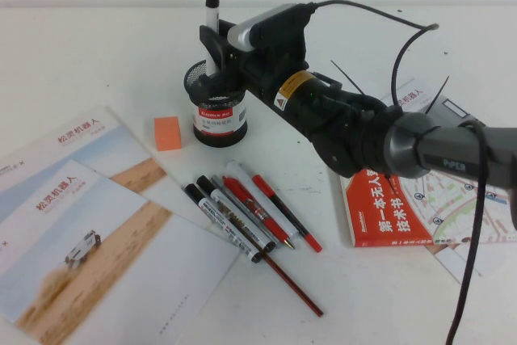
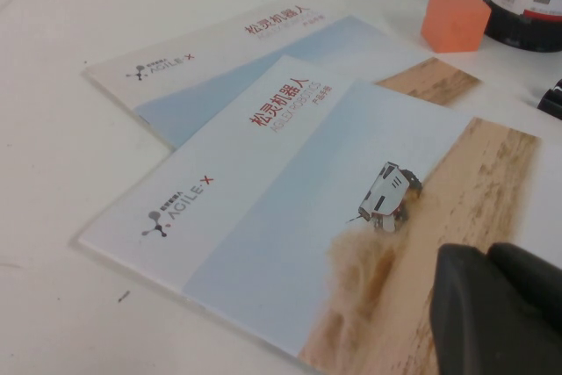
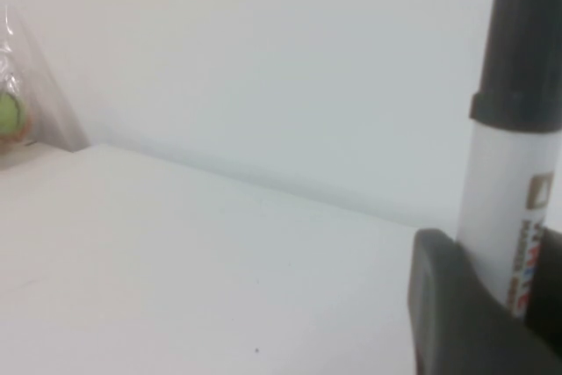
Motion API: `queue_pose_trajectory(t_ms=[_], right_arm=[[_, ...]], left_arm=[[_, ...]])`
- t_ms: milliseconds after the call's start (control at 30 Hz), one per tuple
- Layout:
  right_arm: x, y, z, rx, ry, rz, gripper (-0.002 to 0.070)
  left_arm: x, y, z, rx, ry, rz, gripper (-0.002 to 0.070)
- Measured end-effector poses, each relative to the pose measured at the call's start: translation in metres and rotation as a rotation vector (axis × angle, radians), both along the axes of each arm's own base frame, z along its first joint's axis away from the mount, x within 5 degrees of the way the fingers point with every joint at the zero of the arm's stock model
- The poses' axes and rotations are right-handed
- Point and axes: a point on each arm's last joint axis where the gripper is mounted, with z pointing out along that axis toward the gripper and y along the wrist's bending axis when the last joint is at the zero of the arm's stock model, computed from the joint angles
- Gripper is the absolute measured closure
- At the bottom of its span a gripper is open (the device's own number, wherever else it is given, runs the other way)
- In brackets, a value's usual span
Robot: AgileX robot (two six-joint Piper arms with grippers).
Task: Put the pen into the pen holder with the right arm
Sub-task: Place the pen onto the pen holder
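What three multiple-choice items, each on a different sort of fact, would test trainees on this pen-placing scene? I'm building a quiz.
1. Where is the pen?
A. Upright over the pen holder
B. Flat on the book
C. Among the loose markers

2. What colour is the small block?
A. Green
B. Orange
C. Blue

3. What is the right gripper doing?
A. Open, empty
B. Clamped on the pen
C. Holding the block

Answers: A, it stands above the cup; B, orange in both views; B, fingers flank the barrel. The left gripper sits short of the brochures.
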Motion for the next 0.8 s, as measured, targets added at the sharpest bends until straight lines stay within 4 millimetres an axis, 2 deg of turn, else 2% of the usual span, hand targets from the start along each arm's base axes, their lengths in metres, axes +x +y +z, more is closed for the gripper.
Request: queue_pose_trajectory(t_ms=[133,300,367,467,567,667,733,800], right_arm=[[0.002,0.001,-0.01,-0.01,0.017,-0.001,0.0517],[0.003,0.001,-0.017,-0.027,0.04,-0.006,0.0323],[0.003,0.001,-0.017,-0.022,0.043,-0.009,0.0277],[0.003,0.001,-0.014,-0.023,0.046,-0.012,0.026],[-0.002,0.0,0.001,-0.042,0.019,0.009,0.0306],[-0.015,-0.006,0.027,-0.041,-0.026,0.043,0.0454],[-0.03,-0.014,0.05,-0.012,-0.07,0.059,0.0585],[-0.047,-0.024,0.066,0.019,-0.104,0.071,0.0643]], left_arm=[[0.0,0.0,0.0,0.0,0.0,0.0,0.0676],[0.0,0.0,0.0,0.0,0.0,0.0,0.0676],[0.0,0.0,0.0,0.0,0.0,0.0,0.0676],[0.0,0.0,0.0,0.0,0.0,0.0,0.0676],[0.0,0.0,0.0,0.0,0.0,0.0,0.0676],[0.0,0.0,0.0,0.0,0.0,0.0,0.0676],[0.0,0.0,0.0,0.0,0.0,0.0,0.0676],[0.0,0.0,0.0,0.0,0.0,0.0,0.0676]])
